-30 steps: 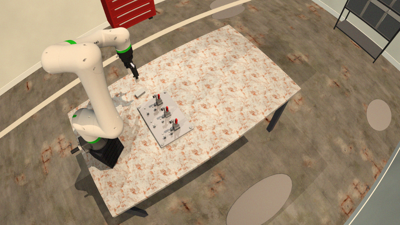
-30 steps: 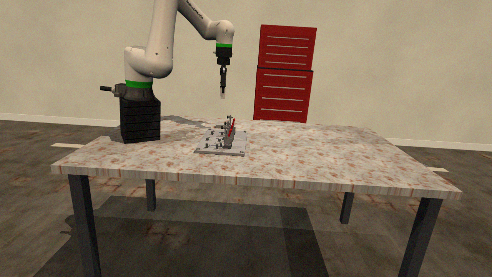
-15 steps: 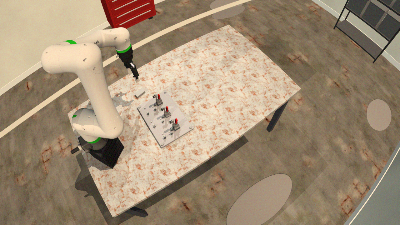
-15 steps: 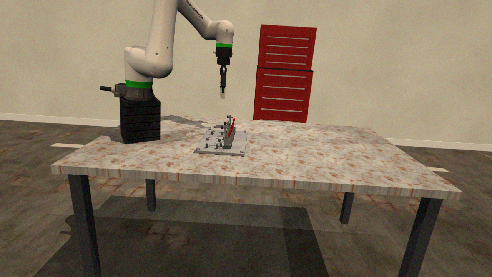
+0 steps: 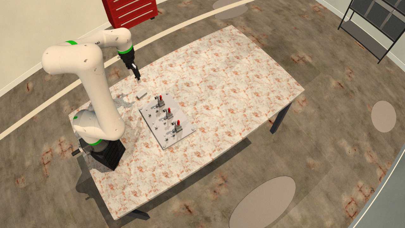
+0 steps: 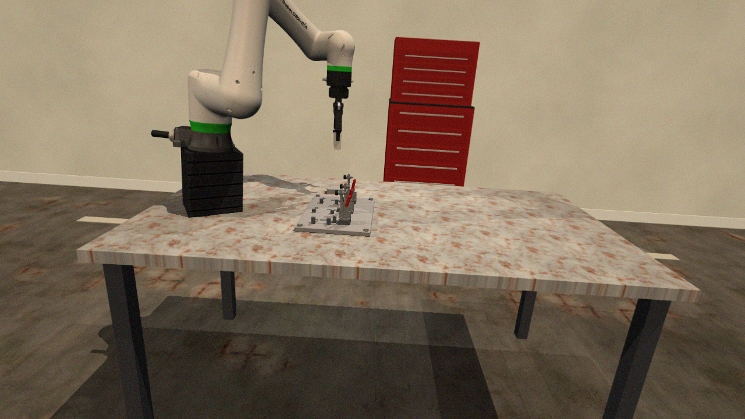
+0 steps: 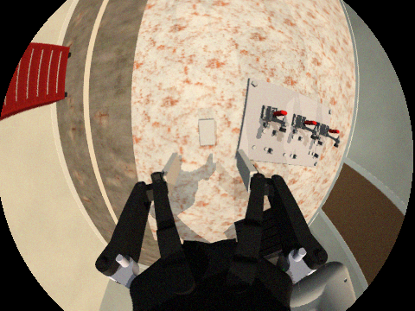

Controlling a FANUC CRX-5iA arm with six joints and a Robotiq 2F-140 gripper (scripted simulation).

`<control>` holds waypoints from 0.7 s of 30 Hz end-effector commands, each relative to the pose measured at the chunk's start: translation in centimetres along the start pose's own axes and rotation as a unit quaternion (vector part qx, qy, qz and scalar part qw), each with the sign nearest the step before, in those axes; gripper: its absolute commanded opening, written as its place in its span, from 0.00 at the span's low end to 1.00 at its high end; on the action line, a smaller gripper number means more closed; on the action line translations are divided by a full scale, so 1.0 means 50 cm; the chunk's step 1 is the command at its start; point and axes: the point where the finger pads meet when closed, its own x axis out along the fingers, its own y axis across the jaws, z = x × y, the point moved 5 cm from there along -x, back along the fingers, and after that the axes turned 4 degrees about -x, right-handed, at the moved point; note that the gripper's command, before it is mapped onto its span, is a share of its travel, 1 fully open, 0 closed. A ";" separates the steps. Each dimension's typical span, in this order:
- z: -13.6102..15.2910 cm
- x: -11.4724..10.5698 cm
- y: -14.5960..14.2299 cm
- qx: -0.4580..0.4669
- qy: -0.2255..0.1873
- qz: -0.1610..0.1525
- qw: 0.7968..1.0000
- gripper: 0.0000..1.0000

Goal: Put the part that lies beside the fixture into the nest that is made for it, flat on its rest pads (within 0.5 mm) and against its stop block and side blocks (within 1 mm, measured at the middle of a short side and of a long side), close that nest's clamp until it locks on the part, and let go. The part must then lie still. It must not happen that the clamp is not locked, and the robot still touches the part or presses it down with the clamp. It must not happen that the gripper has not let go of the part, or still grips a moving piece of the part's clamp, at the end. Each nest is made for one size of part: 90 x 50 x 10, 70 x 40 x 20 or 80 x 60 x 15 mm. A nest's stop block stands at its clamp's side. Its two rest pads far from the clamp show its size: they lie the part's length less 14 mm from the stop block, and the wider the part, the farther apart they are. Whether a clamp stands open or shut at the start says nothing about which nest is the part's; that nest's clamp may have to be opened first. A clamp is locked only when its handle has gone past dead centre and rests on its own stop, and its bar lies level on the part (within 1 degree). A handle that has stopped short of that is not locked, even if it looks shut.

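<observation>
One claw (image 7: 207,183) hangs open and holding nothing high above the part (image 7: 207,133) beside the fixture (image 5: 167,122).

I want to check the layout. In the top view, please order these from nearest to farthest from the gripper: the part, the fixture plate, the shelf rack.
1. Part: on the table, just below the open gripper.
2. Fixture plate: beyond the part, toward the table's middle.
3. Shelf rack: on the floor, far top-right corner.
</observation>
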 end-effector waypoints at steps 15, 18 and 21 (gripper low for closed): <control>0.000 0.029 0.000 0.000 0.000 0.000 1.000 0.58; 0.000 0.035 0.000 0.000 0.000 0.000 1.000 0.58; 0.000 0.055 0.000 0.000 0.000 0.000 1.000 0.58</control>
